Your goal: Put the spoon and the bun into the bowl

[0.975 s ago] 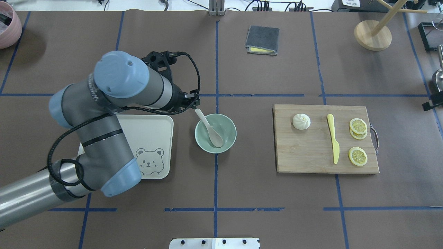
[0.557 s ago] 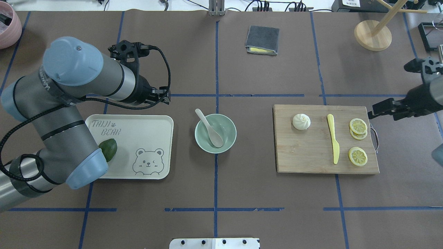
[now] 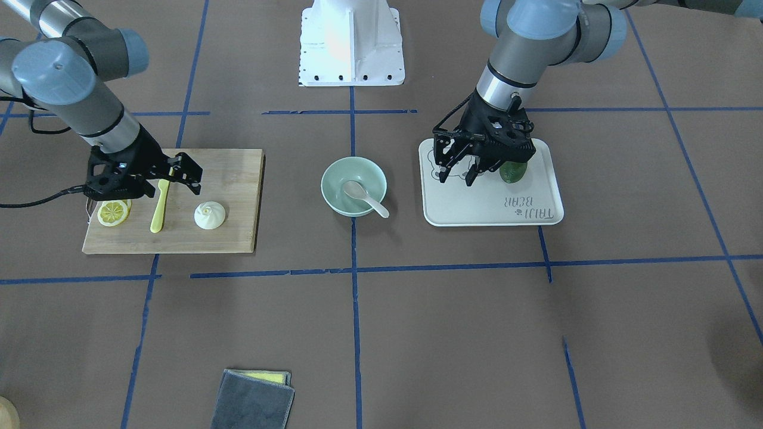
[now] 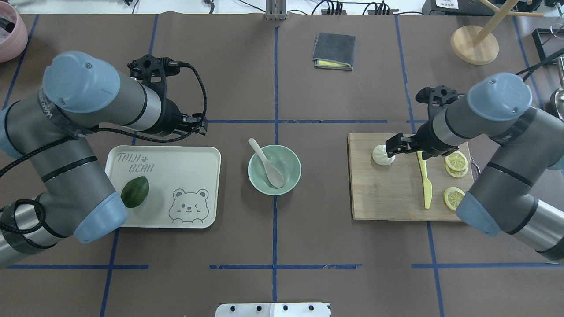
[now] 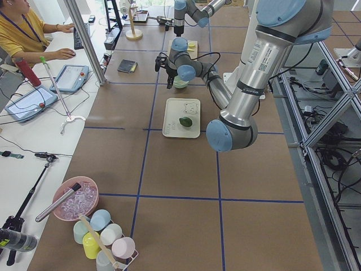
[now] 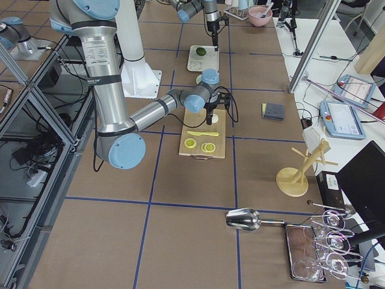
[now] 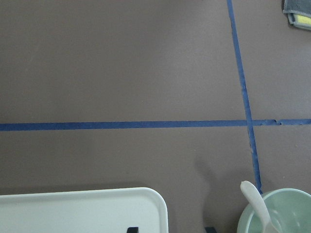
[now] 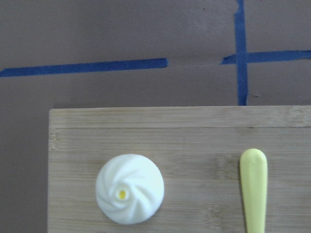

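The off-white spoon lies in the mint-green bowl at the table's middle, with its handle over the far-left rim. Both show in the front view, spoon and bowl. The white bun sits on the cutting board, and also shows in the right wrist view. My right gripper hovers open just over the bun's near side, jaws apart in the front view. My left gripper is open and empty above the tray, left of the bowl.
An avocado lies on the tray. A yellow knife and lemon slices share the board with the bun. A grey cloth and a wooden stand are at the far side.
My right arm has come in from the right to above the board beside the bun. My left arm has drawn back left, away from the bowl. The spoon stays in the bowl.
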